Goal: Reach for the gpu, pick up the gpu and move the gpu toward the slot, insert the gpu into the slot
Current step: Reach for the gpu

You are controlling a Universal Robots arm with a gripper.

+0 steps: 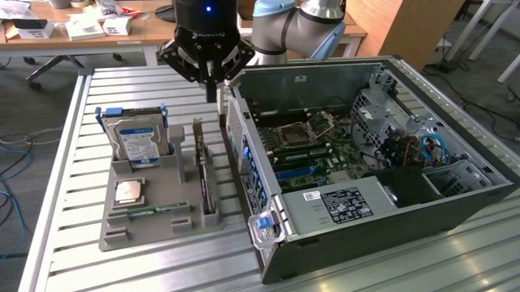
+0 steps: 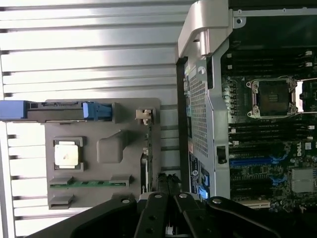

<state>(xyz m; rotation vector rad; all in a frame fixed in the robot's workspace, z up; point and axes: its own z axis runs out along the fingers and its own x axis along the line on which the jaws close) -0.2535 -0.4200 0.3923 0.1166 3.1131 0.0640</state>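
Dark and thin, the gpu [image 1: 208,176] stands on edge in the grey holder [image 1: 146,228] on the slatted surface [image 1: 106,267], beside the open case [image 1: 366,237]. Above its bracket end the fingers [image 1: 213,91] hang pressed together, empty; reaching well means spreading them square to the card's edge.

Bright, even light fills the exterior view, leaving a soft sheen on the table [image 1: 69,201] slats. In the wrist view those slats glare white; the case [image 2: 204,101] interior is dim.
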